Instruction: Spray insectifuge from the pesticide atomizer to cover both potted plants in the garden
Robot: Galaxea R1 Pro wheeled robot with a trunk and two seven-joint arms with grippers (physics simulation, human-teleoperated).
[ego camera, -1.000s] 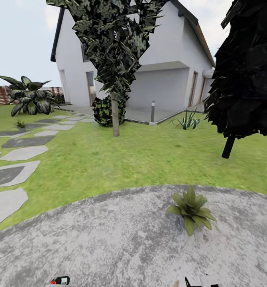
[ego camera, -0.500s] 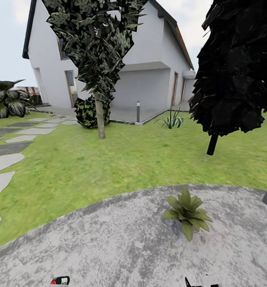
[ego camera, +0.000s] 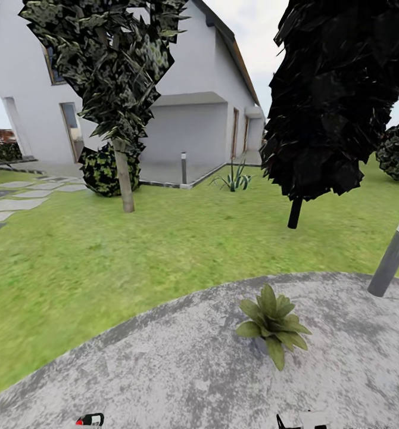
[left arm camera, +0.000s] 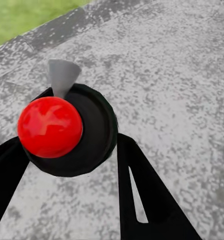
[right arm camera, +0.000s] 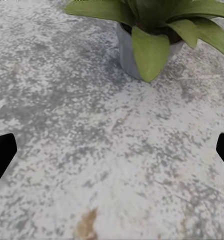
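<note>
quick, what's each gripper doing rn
Left gripper: shut on the atomizer.
Right gripper: open, empty.

Lighting read flat and bright on my feed, daylight with no clear source. I found almost no cast shadows on the patio (ego camera: 164, 369). Head view bowed strongly toward its edges. Textures looked soft and smeared, both wrist views included.

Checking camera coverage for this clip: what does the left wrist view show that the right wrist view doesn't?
Left wrist: the pesticide atomizer with its red nozzle top, held between the left gripper fingers, and a strip of lawn. Right wrist: a potted plant in its grey pot, with the right gripper fingers spread wide, nothing between them. Both: the grey paved patio.
</note>
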